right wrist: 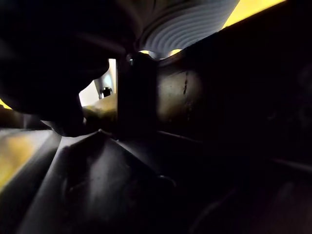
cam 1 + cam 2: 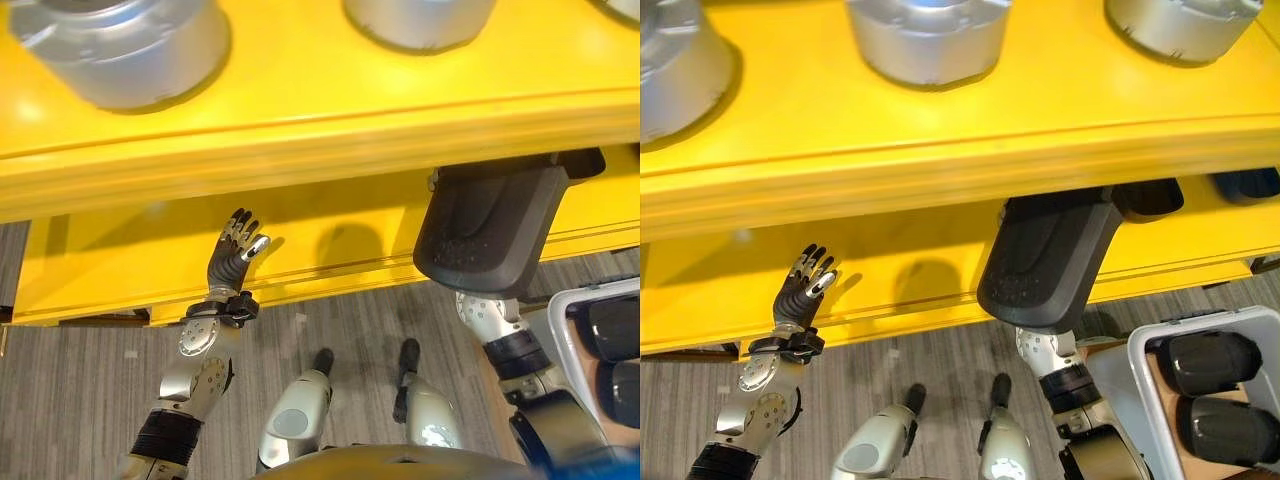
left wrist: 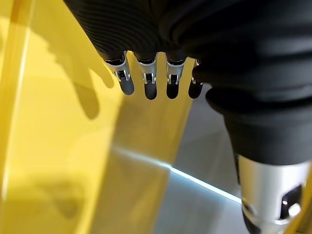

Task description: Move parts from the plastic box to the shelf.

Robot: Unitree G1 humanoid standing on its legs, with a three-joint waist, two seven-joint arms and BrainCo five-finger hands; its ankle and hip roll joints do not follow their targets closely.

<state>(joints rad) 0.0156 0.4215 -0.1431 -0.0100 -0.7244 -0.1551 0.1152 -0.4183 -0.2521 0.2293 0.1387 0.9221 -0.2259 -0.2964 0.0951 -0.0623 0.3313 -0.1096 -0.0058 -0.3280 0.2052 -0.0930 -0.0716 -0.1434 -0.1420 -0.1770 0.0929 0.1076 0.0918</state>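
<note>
A dark moulded part (image 2: 1050, 265) is held up by the right arm against the front edge of the yellow shelf (image 2: 940, 150), its far end tucked under the upper board and into the lower level. It appears to be presented end-first so that it can be slid onto the lower board rather than dropped. The right hand is hidden behind and under the part; whether its fingers are curled round it cannot be told, and the right wrist view gives only dark surfaces close up.

The left hand (image 2: 236, 252) is raised before the front edge of the lower board, fingers straight and relaxed, holding nothing. It is judged to be kept clear of the part's path, perhaps ready to steady it.

On the upper board, silver-grey round parts (image 2: 925, 40) stand near the front edge, well apart from each other. At the robot's right, below the shelf, the plastic box (image 2: 1140, 370) is seen with two more dark parts (image 2: 1205, 365) lying in it, so the transfer is judged to be unfinished.
</note>
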